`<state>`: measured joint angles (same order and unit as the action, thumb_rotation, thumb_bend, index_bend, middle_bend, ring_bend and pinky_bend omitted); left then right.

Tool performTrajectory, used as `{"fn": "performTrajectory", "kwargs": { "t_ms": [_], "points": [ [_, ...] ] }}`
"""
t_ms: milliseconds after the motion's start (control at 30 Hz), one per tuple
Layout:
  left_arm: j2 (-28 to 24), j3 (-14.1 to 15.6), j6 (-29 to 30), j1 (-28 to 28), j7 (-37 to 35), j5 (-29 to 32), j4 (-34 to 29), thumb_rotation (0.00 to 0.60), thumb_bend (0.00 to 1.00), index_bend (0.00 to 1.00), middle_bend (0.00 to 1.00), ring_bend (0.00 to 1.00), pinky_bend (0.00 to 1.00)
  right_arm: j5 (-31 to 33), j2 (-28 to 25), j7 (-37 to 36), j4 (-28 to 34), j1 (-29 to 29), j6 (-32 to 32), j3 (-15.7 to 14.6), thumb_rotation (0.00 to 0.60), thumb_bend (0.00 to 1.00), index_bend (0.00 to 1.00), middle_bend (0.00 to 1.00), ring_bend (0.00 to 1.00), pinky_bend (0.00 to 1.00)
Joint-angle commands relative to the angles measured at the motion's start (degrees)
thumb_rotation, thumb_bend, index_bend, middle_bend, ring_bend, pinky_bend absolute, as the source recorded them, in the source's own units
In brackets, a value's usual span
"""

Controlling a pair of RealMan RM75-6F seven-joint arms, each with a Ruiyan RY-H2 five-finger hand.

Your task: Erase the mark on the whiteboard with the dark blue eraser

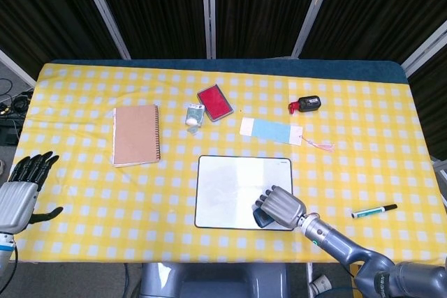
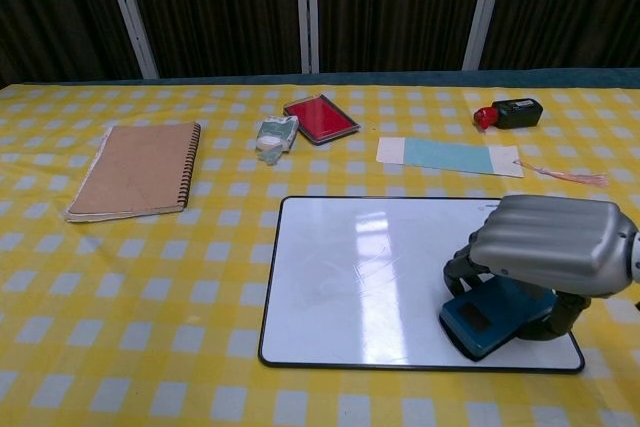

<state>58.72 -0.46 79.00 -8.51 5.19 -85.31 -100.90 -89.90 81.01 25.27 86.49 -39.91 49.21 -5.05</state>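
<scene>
The whiteboard (image 1: 230, 186) (image 2: 370, 277) lies flat at the table's front centre; its surface looks white with only faint smears. My right hand (image 1: 281, 207) (image 2: 550, 247) holds the dark blue eraser (image 1: 261, 216) (image 2: 492, 317) pressed on the board's near right corner, fingers curled over it. My left hand (image 1: 21, 188) is held above the table's far left edge, fingers apart, holding nothing; the chest view does not show it.
A brown spiral notebook (image 1: 136, 134) (image 2: 135, 167) lies left of the board. Behind the board are a red stamp pad (image 1: 214, 102) (image 2: 320, 118), a small packet (image 1: 194, 114), a blue bookmark (image 1: 272, 130) (image 2: 448, 155) and a red-and-black item (image 1: 305, 105). A marker pen (image 1: 374, 210) lies at right.
</scene>
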Motion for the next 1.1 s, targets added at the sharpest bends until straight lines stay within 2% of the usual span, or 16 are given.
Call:
{"fn": "performTrajectory", "kwargs": {
  "t_ms": [33, 267, 467, 700, 933, 1100],
  "points": [
    [-0.01, 0.00, -0.10, -0.02, -0.05, 0.09, 0.04, 0.600, 0.00, 0.00, 0.00, 0.00, 0.00, 1.61, 1.31, 0.14, -3.09, -0.46, -0.19, 1.90, 0.600, 0.69, 0.57, 0.58, 0.47, 0.51],
    [0.00, -0.05, 0.03, 0.03, -0.12, 0.19, 0.07, 0.600, 0.00, 0.00, 0.00, 0.00, 0.00, 5.68, 4.24, 0.45, -8.94, -1.12, -0.96, 5.15, 0.600, 0.69, 0.57, 0.58, 0.47, 0.51],
    [0.12, 0.03, -0.05, 0.04, 0.11, 0.20, 0.11, 0.600, 0.00, 0.00, 0.00, 0.00, 0.00, 8.83, 6.25, 1.35, -11.50, -1.94, -1.12, 7.84, 0.600, 0.69, 0.57, 0.58, 0.47, 0.51],
    [0.01, -0.07, 0.36, 0.28, -0.10, 0.43, 0.08, 0.600, 0.00, 0.00, 0.00, 0.00, 0.00, 10.56, 5.28, 1.20, -9.92, -2.38, 0.81, 10.57, 0.600, 0.69, 0.57, 0.58, 0.47, 0.51],
    [-0.19, -0.04, 0.67, 0.48, -0.50, 0.32, -0.03, 0.600, 0.00, 0.00, 0.00, 0.00, 0.00, 10.83, 0.26, -1.34, -7.70, -1.09, 2.65, 10.83, 0.600, 0.69, 0.56, 0.57, 0.47, 0.51],
    [-0.45, -0.15, 0.85, 0.57, -1.13, 0.37, -0.12, 0.600, 0.00, 0.00, 0.00, 0.00, 0.00, 11.81, -1.04, -4.97, -11.20, 1.15, 2.71, 9.15, 0.600, 0.69, 0.56, 0.57, 0.47, 0.51]
  ]
}}
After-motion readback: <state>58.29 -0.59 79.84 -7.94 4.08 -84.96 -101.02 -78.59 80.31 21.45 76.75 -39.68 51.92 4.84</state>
